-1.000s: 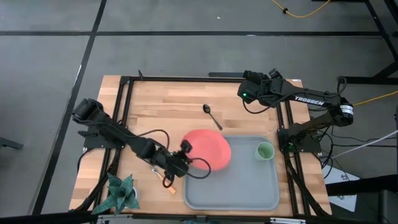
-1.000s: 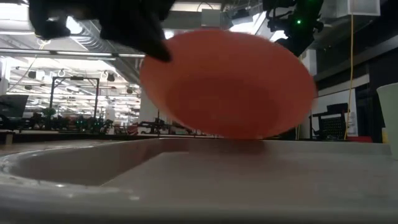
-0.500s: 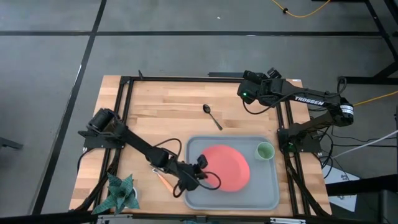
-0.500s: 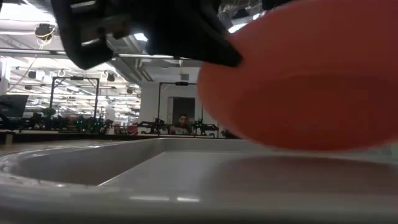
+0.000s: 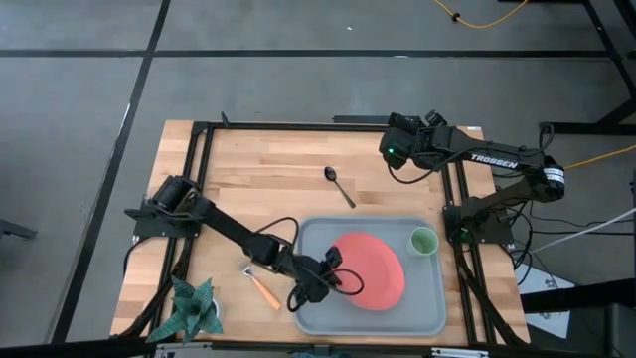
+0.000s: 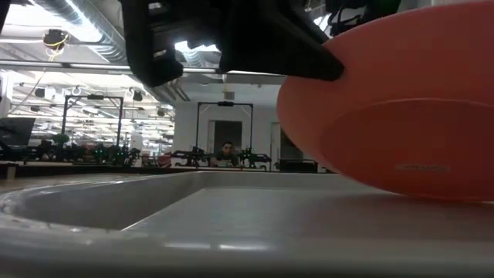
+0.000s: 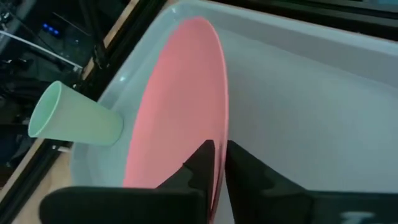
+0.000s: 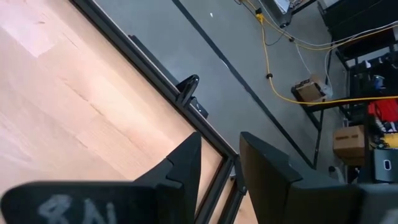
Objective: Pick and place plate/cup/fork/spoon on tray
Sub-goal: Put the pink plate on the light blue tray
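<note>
While the plate [image 5: 370,270] hangs tilted over the middle of the tray [image 5: 429,318], its low edge looks close to the tray floor or just touching it; the low view does not settle which. The left gripper [image 5: 336,278] pinches the plate's near rim, fingers closed thin on either face of it, as the left wrist view shows. The cup [image 5: 424,241] already stands in the tray's far right corner, near the plate but apart from it. Out on the wooden table [image 5: 268,179], the spoon [image 5: 339,185] lies beyond the tray and the fork [image 5: 262,287] just beside its left edge. The right gripper [image 5: 396,149] waits over the table's far right corner, fingers parted and empty. Setting down the plate seems to be the step in hand; next it likely needs lowering flat, then releasing, without nudging the cup.
</note>
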